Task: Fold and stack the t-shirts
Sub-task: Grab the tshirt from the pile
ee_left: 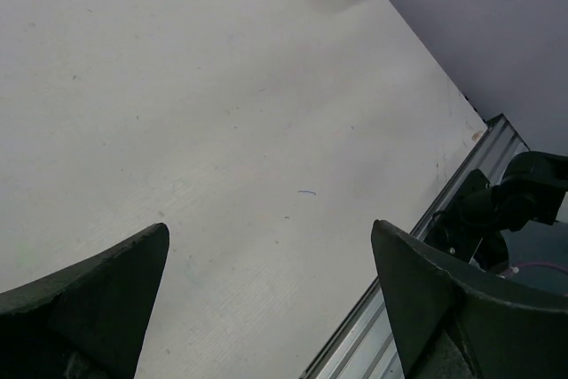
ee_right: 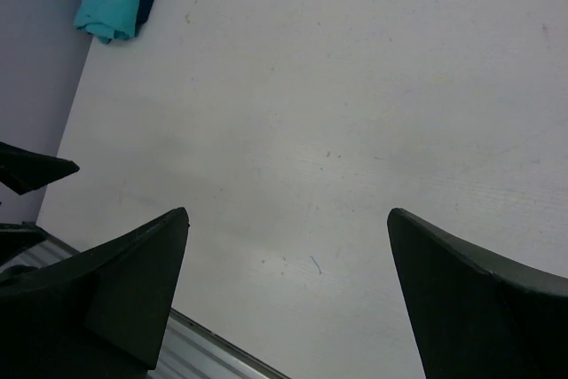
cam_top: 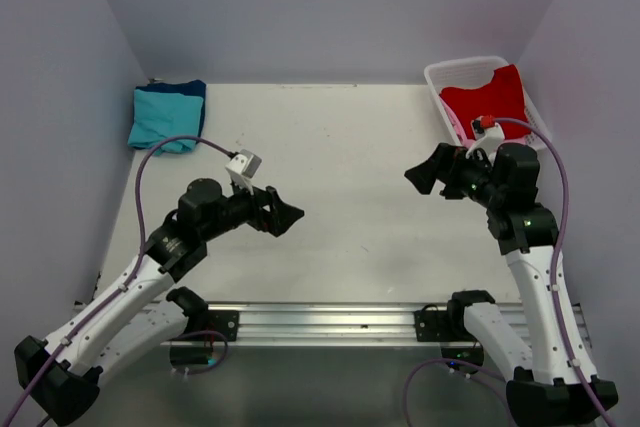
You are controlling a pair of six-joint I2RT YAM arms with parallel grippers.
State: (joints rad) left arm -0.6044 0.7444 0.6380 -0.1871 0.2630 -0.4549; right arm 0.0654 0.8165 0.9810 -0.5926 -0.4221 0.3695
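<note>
Left gripper (cam_top: 291,215): jaws spread wide, nothing held, nothing touched. Right gripper (cam_top: 420,178): also wide and empty, poised near basket (cam_top: 436,75), probably for reach into it. Red t-shirt (cam_top: 487,99) is seen lying in basket, not yet folded. Teal t-shirt (cam_top: 158,119) is laid folded on dark blue t-shirt (cam_top: 194,90), far across table (cam_top: 350,147) from basket; judged as stack place.
</note>
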